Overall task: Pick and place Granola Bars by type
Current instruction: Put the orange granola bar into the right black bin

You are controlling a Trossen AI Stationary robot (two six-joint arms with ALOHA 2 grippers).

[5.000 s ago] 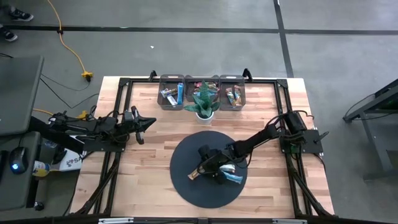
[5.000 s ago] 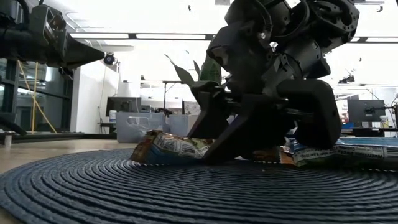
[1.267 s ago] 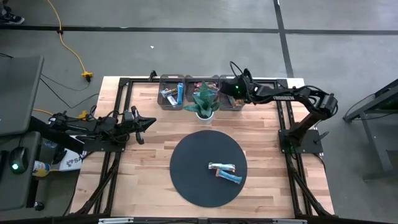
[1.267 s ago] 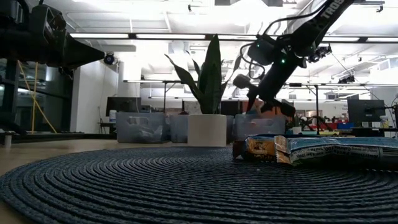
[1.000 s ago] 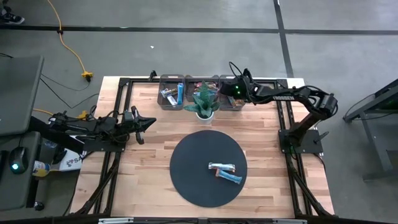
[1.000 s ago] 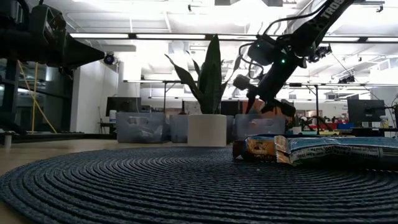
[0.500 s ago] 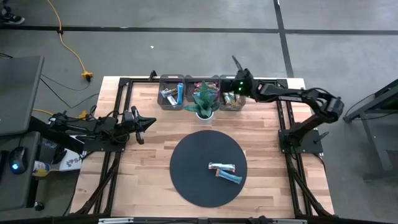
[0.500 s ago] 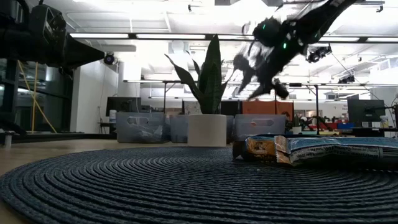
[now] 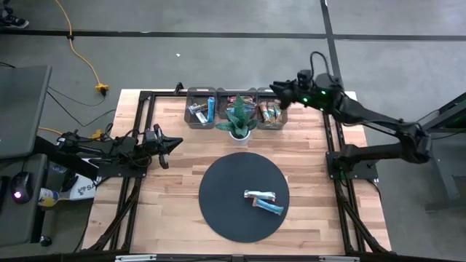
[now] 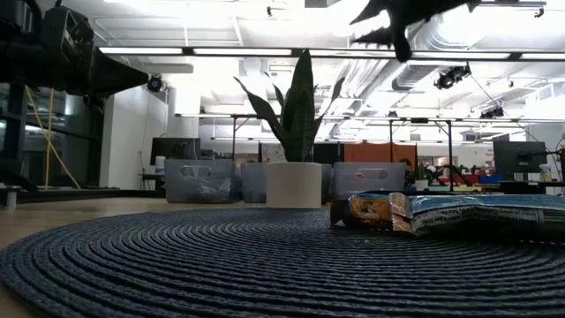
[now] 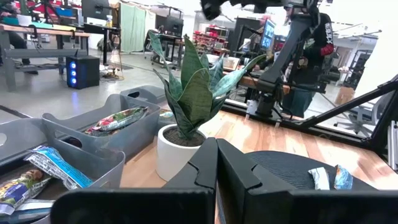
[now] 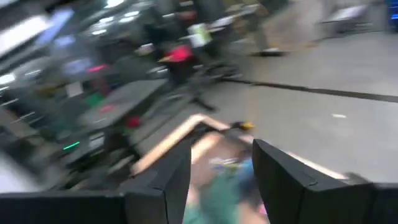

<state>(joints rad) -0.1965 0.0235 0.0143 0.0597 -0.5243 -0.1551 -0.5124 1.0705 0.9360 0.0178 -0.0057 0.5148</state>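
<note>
Two granola bars [image 9: 263, 201] are lying on the one round dark mat [image 9: 218, 211]. Behind the mat, one potted plant [image 9: 239, 116] is standing among three grey bins [image 9: 202, 93], each holding bars too bunched to count.

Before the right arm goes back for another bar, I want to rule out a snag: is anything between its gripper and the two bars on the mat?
Nothing visible blocks it. The right gripper, open and empty, hangs above the right bin; the bars lie uncovered on the mat. The plant stands beside that path, not in it.
</note>
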